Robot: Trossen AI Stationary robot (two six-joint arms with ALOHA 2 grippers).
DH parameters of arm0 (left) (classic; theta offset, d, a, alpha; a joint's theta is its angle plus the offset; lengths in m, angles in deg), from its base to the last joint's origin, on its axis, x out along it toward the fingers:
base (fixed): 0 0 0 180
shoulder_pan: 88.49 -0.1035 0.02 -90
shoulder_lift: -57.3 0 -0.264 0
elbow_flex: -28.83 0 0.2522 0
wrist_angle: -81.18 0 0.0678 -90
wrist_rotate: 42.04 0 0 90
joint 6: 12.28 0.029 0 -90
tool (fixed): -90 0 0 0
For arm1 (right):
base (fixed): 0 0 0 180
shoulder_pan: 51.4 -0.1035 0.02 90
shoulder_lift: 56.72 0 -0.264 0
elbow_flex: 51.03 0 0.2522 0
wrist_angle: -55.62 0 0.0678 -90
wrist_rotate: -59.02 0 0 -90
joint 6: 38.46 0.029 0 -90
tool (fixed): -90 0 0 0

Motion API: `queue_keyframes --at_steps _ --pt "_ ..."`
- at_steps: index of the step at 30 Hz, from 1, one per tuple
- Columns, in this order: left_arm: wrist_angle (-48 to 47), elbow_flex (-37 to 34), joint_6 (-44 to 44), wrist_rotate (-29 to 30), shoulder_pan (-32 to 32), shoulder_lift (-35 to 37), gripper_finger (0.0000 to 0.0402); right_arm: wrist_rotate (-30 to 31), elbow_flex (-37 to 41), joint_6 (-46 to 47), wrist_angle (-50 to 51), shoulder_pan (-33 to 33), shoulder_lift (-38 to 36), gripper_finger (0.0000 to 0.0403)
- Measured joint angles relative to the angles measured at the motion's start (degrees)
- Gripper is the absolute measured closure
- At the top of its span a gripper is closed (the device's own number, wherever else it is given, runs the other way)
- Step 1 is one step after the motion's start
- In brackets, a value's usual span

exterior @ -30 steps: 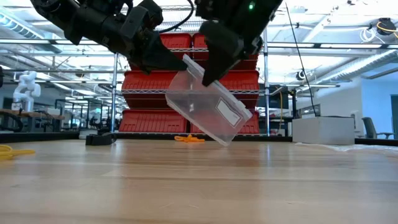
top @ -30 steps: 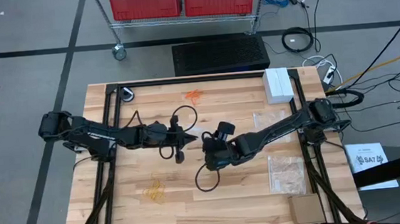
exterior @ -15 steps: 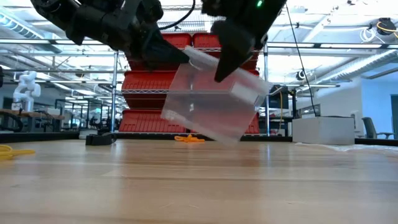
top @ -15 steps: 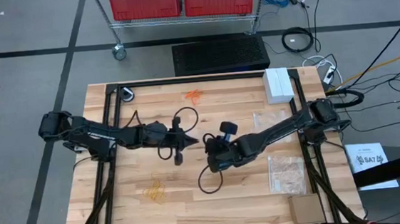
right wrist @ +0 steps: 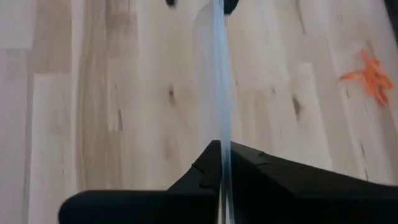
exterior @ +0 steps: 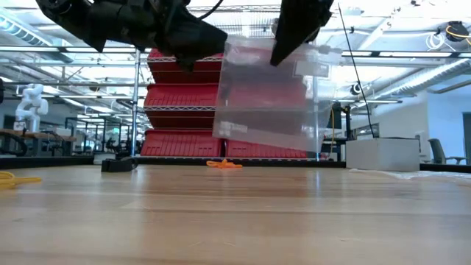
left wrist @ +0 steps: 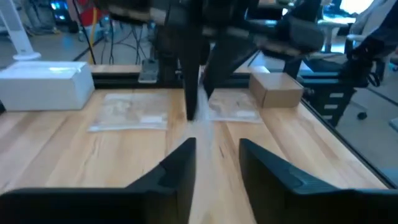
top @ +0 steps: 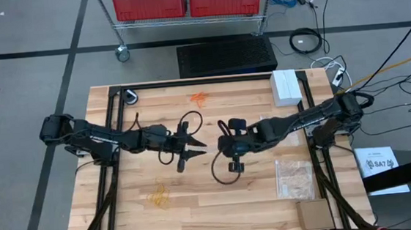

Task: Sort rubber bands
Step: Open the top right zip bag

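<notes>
A clear plastic bag (exterior: 265, 96) hangs above the table's middle with my right gripper (exterior: 283, 51) shut on it. My left gripper (left wrist: 217, 146) stands open at the bag's upper corner nearest the left arm (exterior: 227, 46), one finger on either side of its edge. I cannot tell whether it touches the bag. An orange cluster of rubber bands (top: 200, 98) lies on the wood near the far edge. A pale yellow cluster of rubber bands (top: 159, 197) lies near the front left. Black rubber bands do not show clearly. My right gripper pinches the bag's top edge (right wrist: 221, 134) between its two shut fingers, which slant down from above and from the table's right. The bag hangs below the fingers, nearly upright and a little tilted. Its lower edge (exterior: 265, 147) is clear of the table.
Two more clear bags (top: 280, 124) (top: 295, 178) lie flat at the table's right. A white box (top: 285, 86) stands at the far right corner and a cardboard box (top: 315, 213) at the near right. A small dark thing (top: 129, 97) lies far left. Black cable loops (top: 225, 176) hang under both arms.
My right gripper has shut on the bag's top edge, then risen and drawn toward the table's right. My left gripper has opened and let go of the bag's corner. The bag, tilted and low before, now hangs higher and nearly upright.
</notes>
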Motion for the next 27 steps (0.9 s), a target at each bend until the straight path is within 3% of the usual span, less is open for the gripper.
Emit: queue_keyframes --at_steps 6,13,17,27 --pt "1.3 -0.1 -1.4 4.2 0.0 -0.9 0.0239 -3.2 0.0 -3.6 -0.8 2.5 0.0 0.0403" --pt "23.9 -8.6 -1.2 10.6 -0.9 -4.0 0.0238 -4.3 0.0 -6.9 -1.0 4.5 -0.2 0.0403" --pt "32.9 -14.2 -4.2 11.1 -2.3 -4.5 0.0237 -5.5 0.0 -8.2 -1.1 5.2 -0.2 0.0403" --pt "28.5 -12.4 -5.7 5.1 -0.8 -4.5 0.0237 -8.8 0.0 -9.9 -3.2 7.5 -0.2 0.0403"
